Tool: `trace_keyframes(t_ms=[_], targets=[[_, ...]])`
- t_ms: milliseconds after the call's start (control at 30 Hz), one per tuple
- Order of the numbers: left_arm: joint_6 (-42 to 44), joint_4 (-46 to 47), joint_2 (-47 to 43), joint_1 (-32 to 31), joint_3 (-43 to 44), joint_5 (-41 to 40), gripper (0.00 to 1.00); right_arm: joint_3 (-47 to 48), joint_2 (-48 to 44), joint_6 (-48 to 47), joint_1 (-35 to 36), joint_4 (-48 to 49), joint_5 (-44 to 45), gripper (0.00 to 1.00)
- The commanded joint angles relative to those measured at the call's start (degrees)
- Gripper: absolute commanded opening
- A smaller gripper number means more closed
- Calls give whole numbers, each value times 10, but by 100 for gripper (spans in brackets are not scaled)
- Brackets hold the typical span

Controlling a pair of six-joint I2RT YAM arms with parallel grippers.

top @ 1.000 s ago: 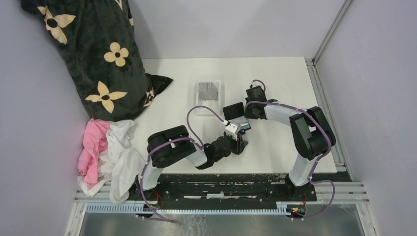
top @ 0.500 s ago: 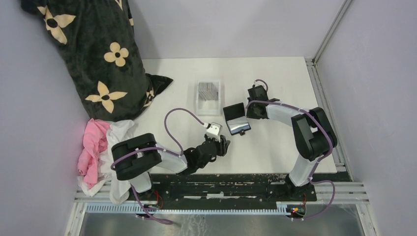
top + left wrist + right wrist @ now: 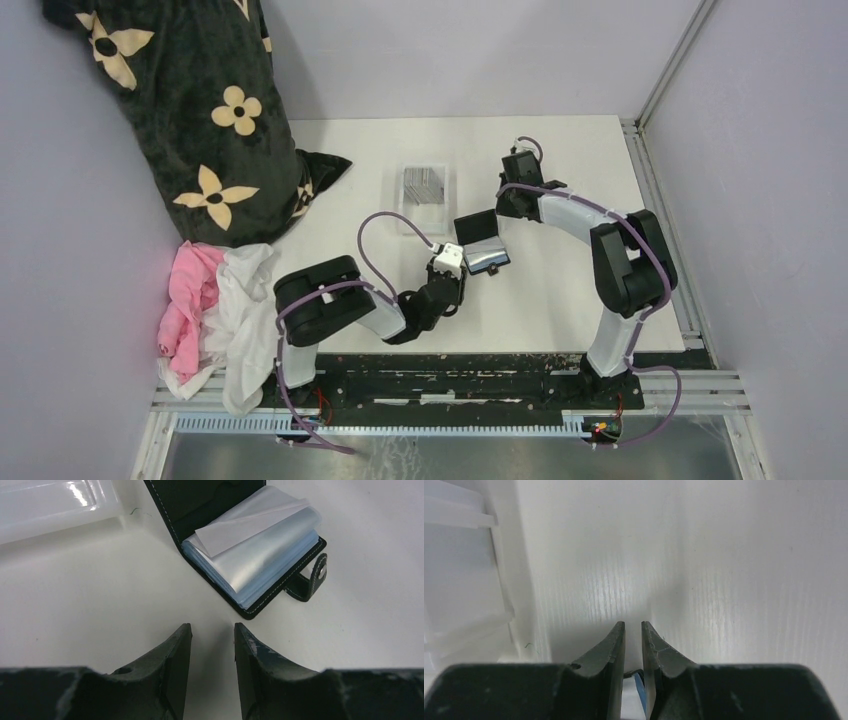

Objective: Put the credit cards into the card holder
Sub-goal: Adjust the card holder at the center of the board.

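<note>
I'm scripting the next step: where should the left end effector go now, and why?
Probably toward the card holder, to steady it: the left end effector is open and empty, the credit cards lie in the clear tray, and the card holder already lies open.

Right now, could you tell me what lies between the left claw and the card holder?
Only bare table, between the left claw and the card holder; the left wrist view shows it.
</note>
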Motion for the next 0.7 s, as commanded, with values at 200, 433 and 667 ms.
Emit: trace_keyframes(t_ms=[200, 433, 667], targets=[[30, 61, 61, 18, 31, 61, 44, 49, 47, -1, -2, 10, -46, 24], [20, 62, 87, 11, 62, 146, 43, 56, 49, -5, -3, 2, -61, 24], [11, 54, 102, -15, 77, 159, 43, 55, 56, -9, -2, -4, -89, 25]])
